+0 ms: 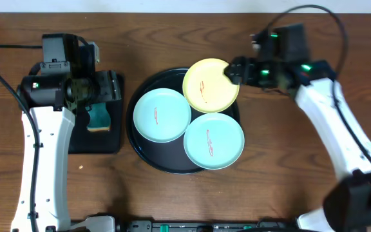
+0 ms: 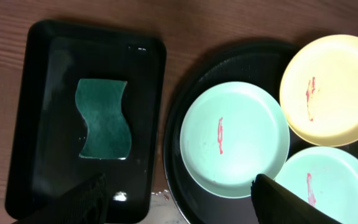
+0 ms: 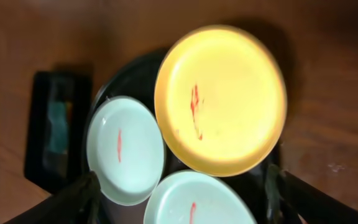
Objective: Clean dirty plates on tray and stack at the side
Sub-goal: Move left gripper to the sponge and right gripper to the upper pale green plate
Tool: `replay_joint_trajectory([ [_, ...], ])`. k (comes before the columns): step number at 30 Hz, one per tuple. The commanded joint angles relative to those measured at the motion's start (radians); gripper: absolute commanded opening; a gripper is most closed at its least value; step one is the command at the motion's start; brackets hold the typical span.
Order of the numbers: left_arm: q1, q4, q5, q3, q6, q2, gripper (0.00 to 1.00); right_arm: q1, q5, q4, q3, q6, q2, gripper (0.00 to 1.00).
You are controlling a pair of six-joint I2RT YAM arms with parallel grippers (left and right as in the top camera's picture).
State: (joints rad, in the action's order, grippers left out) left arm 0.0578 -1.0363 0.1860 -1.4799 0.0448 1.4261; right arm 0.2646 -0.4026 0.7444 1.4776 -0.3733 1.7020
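Three plates lie on the round black tray (image 1: 137, 138), each with a thin red smear at its centre. The pale yellow plate (image 1: 210, 85) overlaps the tray's far right rim. One mint plate (image 1: 161, 115) lies at the left and another (image 1: 214, 140) at the front right. My right gripper (image 1: 232, 72) hovers at the yellow plate's right edge, open and empty. In the right wrist view its fingers (image 3: 61, 202) stand wide apart below the yellow plate (image 3: 221, 99). My left gripper (image 1: 98, 87) is open and empty over the small rectangular tray, its fingers (image 2: 284, 202) far apart.
A small rectangular black tray (image 1: 111, 138) left of the round one holds a teal sponge (image 1: 98, 118), which also shows in the left wrist view (image 2: 103, 118). The table is brown wood. Black cables run near both arms at the back.
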Motion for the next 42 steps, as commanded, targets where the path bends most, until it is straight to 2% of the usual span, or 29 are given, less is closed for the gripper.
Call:
replay_joint_trajectory([
  [1, 0.002, 0.002, 0.013, -0.018, -0.007, -0.001, 0.74, 0.074, 0.1, 0.073, 0.14, -0.042, 0.082, 0.77],
  [5, 0.003, 0.005, 0.009, -0.018, -0.007, -0.001, 0.74, 0.164, 0.155, 0.172, 0.264, -0.075, 0.199, 0.68],
  [10, 0.005, 0.004, -0.08, -0.018, -0.005, -0.001, 0.75, 0.248, 0.205, 0.193, 0.282, -0.154, 0.272, 0.47],
  [14, 0.033, 0.0, -0.175, -0.018, 0.089, -0.001, 0.74, 0.307, 0.285, 0.187, 0.282, -0.18, 0.324, 0.4],
  [18, 0.083, -0.008, -0.187, -0.016, 0.103, 0.0, 0.74, 0.353, 0.317, 0.18, 0.282, -0.18, 0.378, 0.33],
  [28, 0.124, -0.029, -0.187, -0.014, 0.098, 0.045, 0.74, 0.397, 0.331, 0.165, 0.282, -0.192, 0.494, 0.22],
  [42, 0.124, -0.04, -0.187, -0.014, 0.098, 0.153, 0.74, 0.414, 0.343, 0.164, 0.28, -0.195, 0.554, 0.15],
])
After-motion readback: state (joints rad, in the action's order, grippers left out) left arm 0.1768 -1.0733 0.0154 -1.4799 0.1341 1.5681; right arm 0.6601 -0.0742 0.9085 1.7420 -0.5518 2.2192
